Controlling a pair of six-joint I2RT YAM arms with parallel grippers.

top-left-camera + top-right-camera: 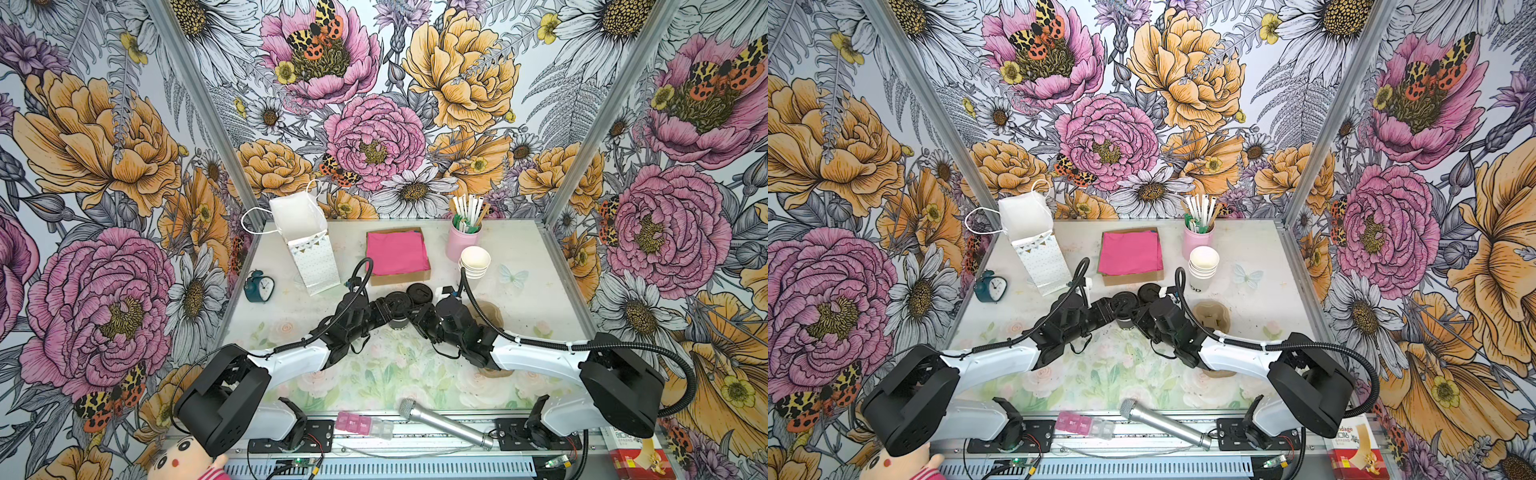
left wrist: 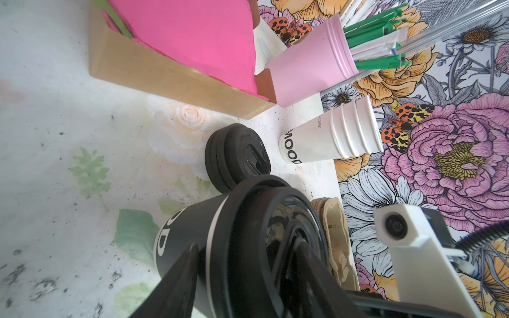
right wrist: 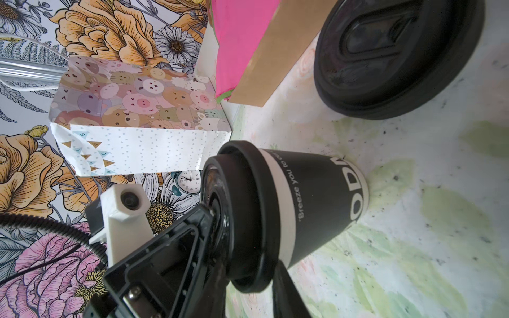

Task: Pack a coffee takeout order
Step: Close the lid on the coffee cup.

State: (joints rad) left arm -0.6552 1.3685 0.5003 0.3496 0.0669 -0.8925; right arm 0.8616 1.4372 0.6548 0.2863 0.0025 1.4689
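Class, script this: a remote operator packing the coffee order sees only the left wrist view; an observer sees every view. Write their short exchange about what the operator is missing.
Operator: I see the cup with its lid on, but no bag. Where is it?
Observer: In both top views the paper bag stands upright, mouth open, left of the napkin box.
Operator: What is the right tool doing?
Observer: The right wrist view shows one of its fingers on the lid's top.
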